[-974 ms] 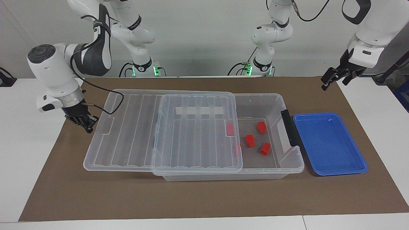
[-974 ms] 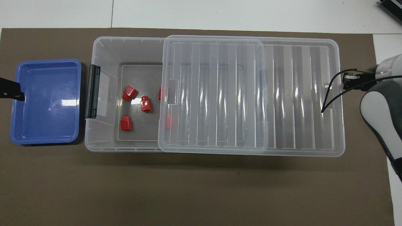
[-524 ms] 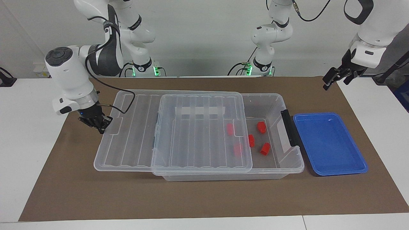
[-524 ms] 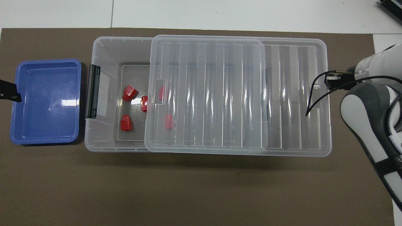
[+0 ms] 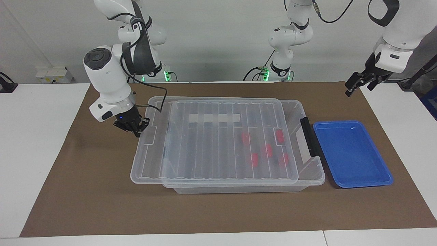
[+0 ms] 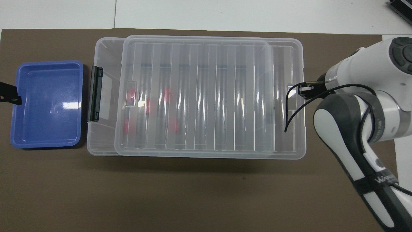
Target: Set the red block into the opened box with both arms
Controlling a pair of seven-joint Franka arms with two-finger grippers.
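We can read little writing: only pale lettering on the right arm's dark band at the lower right of the overhead frame, too small to make out.

The box (image 5: 309, 171) sits in the middle of the brown mat (image 5: 218, 212) on the desk (image 5: 34, 153). Its ribbed clear lid (image 5: 218, 143) lies across nearly all of it, leaving only a narrow strip uncovered at the end by the dark latch (image 5: 309, 136), next to the blue tray (image 5: 351, 153). The red blocks, among them the red block (image 5: 279, 136), lie inside the box and show only blurred through the lid, in the right of centre of the facing frame.

The right pincer (image 5: 136, 129) is closed tight, its fingertips together, pressed against the lid's end at the left of centre in the facing frame, well apart from the red blocks at the box's other end. The left pincer (image 5: 353, 83) hangs in the air in the upper right of that frame, jaws spread wide, holding nothing, above the mat's corner; that arm waits.

Against a second ago, the right pincer has travelled toward the frame's centre and the lid has slid with it, so the blocks that then lay in the open are now under the lid.
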